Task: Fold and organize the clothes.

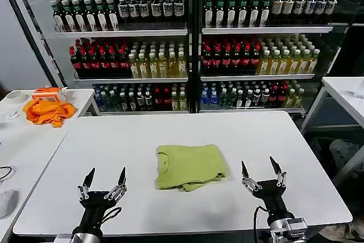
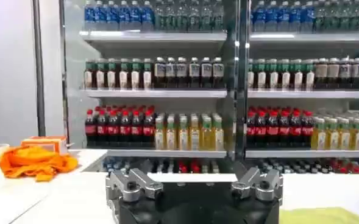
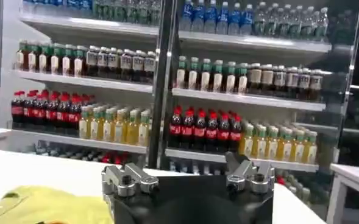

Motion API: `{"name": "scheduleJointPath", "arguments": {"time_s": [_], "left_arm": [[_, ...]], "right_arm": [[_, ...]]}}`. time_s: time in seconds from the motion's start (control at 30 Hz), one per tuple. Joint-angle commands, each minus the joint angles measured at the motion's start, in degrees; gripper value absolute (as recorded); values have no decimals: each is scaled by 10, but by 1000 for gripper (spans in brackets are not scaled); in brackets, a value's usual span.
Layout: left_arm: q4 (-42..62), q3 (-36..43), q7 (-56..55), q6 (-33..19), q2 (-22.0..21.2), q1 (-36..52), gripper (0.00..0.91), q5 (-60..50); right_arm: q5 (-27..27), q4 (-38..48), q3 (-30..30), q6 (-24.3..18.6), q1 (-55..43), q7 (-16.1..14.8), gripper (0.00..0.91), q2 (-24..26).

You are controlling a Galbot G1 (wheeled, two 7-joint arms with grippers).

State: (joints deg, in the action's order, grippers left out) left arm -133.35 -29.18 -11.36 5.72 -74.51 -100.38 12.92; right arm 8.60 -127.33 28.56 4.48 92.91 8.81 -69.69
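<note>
Two shelving units: glass-fronted shelves (image 1: 193,32) filled with rows of bottles stand behind the work area, dark bottles with green and white caps above the red and yellow ones in the middle row.
Tabletop: white tabletop (image 1: 227,135) stretches across the middle of the head view, with a second white surface joining it on the robot's left.
Clothes: lime short-sleeved shirt (image 1: 189,166) lies folded into a compact, roughly square bundle near the centre of the tabletop, between the two arms and a little closer to the right one; a loose edge sticks out at its near side.
Orange cloth: bright orange cloth (image 1: 49,111) is crumpled on the side surface at far left, just in front of a small orange and white box (image 1: 48,93), well apart from the shirt.
Left pincer: left pincer (image 1: 104,180) hovers over the near left part of the tabletop, fingers spread wide and pointing forward, holding nothing.
Right pincer: right pincer (image 1: 261,170) hovers over the near right part, beside the shirt without touching it, fingers likewise parted and empty.
</note>
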Motion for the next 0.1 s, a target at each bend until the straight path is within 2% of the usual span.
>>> {"name": "scheduleJointPath", "arguments": {"time_s": [0.03,0.1], "left_arm": [[-1,-2,-1,2,0,-4,907,-3],[-1,-2,0,3,0,-3,907,-3]], "right_arm": [[14,-5,0,14,-1,19,907,-8],[24,-3,-1,14,-5,17,907,-9]]}}
